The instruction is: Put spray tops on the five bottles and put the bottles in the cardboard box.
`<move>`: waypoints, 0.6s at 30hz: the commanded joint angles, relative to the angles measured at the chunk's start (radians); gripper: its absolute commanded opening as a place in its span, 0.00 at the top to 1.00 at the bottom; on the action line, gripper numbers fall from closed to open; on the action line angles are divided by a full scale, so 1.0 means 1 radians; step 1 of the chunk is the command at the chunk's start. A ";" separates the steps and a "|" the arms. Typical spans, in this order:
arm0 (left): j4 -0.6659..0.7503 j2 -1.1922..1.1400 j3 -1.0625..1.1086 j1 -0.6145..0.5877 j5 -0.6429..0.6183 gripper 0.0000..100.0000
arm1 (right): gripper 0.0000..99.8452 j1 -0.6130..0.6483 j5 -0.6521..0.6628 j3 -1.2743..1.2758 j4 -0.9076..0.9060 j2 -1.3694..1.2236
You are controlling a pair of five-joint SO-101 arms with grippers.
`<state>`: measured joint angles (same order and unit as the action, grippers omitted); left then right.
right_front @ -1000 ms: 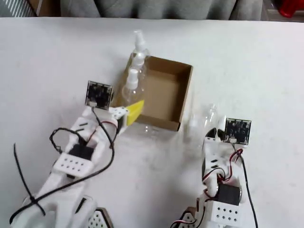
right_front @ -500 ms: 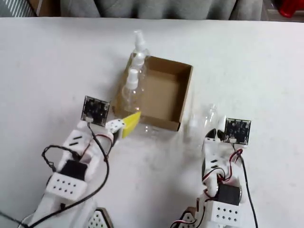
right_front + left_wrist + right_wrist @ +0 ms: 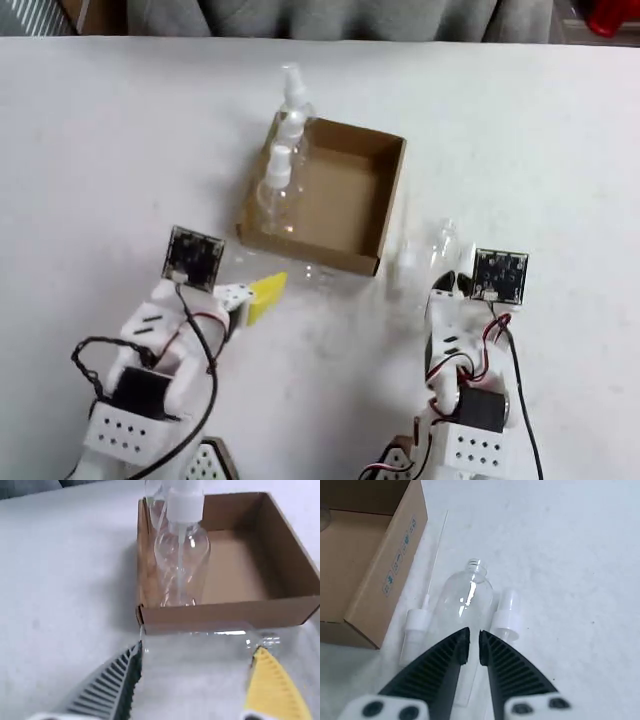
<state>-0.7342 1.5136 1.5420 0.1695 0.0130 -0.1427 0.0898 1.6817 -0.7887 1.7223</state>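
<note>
The open cardboard box [image 3: 345,200] sits mid-table. Clear bottles with white spray tops [image 3: 275,190] stand inside along its left wall; the left wrist view shows the nearest one [image 3: 181,555]. A clear bottle without a top [image 3: 320,272] lies flat against the box's near wall. My left gripper [image 3: 262,292] is open just short of it, with grey and yellow fingers [image 3: 270,685] apart. My right gripper [image 3: 471,645] is shut, empty, over another topless bottle [image 3: 467,597] lying right of the box. A spray top with a long tube [image 3: 417,620] and a second spray top [image 3: 507,612] flank that bottle.
The box's right half [image 3: 240,567] has bare floor. Open white table surrounds the box on the left and far sides. The table's far edge runs along the top of the high view, with grey fabric [image 3: 330,15] behind it.
My left arm has drawn back from the box toward the table's near edge, leaving the topped bottle standing inside. The right arm has not moved.
</note>
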 commanded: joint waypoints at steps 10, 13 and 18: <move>-0.195 0.320 0.153 -0.291 0.012 0.68 | 0.99 0.005 0.012 0.012 -0.007 0.001; -0.264 0.320 0.153 -0.323 0.012 0.68 | 0.99 0.005 0.012 0.012 -0.007 0.001; -0.293 0.320 0.152 -0.351 0.012 0.81 | 0.99 0.005 0.012 0.012 -0.008 0.001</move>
<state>-1.0165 1.8128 1.6970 -0.1511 0.0130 -0.1427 0.0898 1.6817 -0.7917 1.7223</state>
